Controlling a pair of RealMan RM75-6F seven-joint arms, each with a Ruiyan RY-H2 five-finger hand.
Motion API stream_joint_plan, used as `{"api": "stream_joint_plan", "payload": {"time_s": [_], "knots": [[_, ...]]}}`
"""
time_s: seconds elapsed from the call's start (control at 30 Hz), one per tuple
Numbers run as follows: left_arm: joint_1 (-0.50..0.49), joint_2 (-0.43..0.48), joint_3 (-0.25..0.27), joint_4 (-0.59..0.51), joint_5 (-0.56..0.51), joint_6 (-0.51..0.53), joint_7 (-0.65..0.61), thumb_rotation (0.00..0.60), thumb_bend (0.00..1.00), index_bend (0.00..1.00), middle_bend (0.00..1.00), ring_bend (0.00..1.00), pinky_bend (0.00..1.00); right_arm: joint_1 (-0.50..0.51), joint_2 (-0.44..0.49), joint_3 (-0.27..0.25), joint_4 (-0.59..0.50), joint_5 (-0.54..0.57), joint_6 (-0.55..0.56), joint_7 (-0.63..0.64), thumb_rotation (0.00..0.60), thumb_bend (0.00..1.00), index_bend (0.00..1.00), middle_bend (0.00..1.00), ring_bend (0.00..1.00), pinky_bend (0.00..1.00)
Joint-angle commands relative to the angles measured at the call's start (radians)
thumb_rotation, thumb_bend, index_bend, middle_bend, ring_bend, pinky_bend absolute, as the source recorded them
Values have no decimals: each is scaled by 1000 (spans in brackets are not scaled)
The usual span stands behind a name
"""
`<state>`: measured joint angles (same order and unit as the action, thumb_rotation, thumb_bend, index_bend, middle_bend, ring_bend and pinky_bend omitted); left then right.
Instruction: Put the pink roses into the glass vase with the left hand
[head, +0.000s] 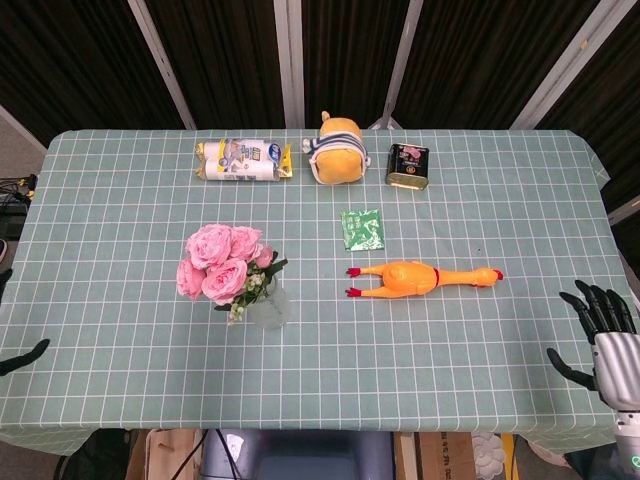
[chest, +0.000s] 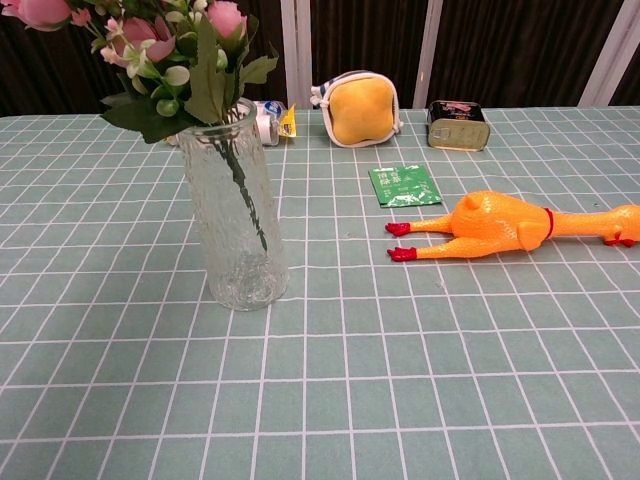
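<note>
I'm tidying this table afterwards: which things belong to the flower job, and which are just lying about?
Job:
pink roses
ribbed glass vase

Lying about:
orange rubber chicken
green sachet
dark tin can
yellow plush pouch
white snack packet

I am working in a lab-like test setup: black curtains (head: 90, 60) are hanging beyond my gridded green worktop (head: 480, 340), with unrelated props scattered ahead of my right hand (head: 605, 335).
</note>
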<state>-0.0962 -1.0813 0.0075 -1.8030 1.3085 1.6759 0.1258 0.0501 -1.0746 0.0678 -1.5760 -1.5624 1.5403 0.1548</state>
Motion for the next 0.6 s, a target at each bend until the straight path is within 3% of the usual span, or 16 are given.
{"api": "stream_joint_plan", "payload": {"time_s": [0.03,0.43,0.6], "knots": [[13,8,8,-18,-19,-35,-11,600,178,70,5,0,23,1,0,-4,2,-11,3,-23,600,280,190,82,43,0],[5,-11,-27,104,102,-38,-109,600,188,74,18,0,7,9,5,-15,-8,-23,-9,-42,600,280,189,82,43,0],[-18,-41,-35,145,130,-71,-87,600,194,99,22,0,6,9,8,-14,-7,-15,-12,-34,600,280,190,82,43,0]]}}
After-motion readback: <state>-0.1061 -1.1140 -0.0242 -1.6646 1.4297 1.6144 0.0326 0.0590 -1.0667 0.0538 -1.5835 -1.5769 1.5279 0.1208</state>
